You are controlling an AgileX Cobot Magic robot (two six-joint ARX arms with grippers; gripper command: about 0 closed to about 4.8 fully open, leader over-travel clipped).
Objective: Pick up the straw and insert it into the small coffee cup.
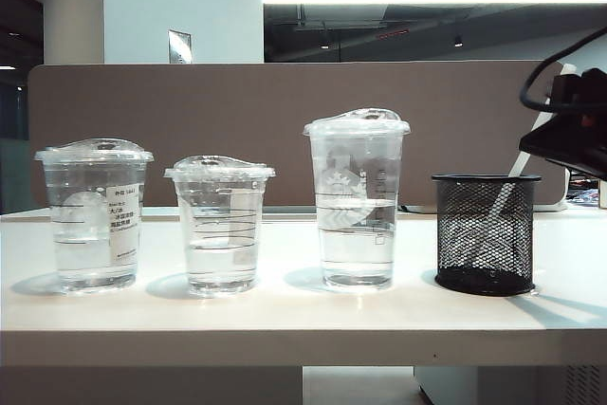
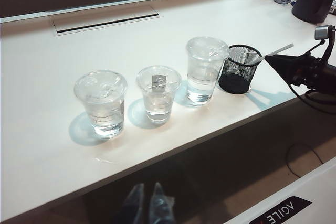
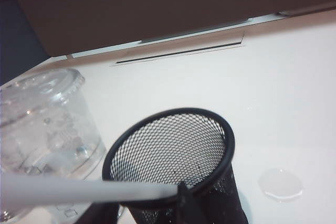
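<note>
The straw [image 1: 520, 163] leans out of the black mesh holder [image 1: 485, 232] at right of the tabletop [image 1: 285, 315], upper end beside the right hand [image 2: 270, 59]; its grip I cannot tell. The small coffee cup [image 1: 220, 225] stands second from left. The left hand [image 2: 147, 205], bottom centre, looks narrow, empty.

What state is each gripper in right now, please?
Left gripper: off the table's front edge, holding nothing; open or shut cannot be told.
Right gripper: at the straw in the mesh holder; grip cannot be told.
</note>
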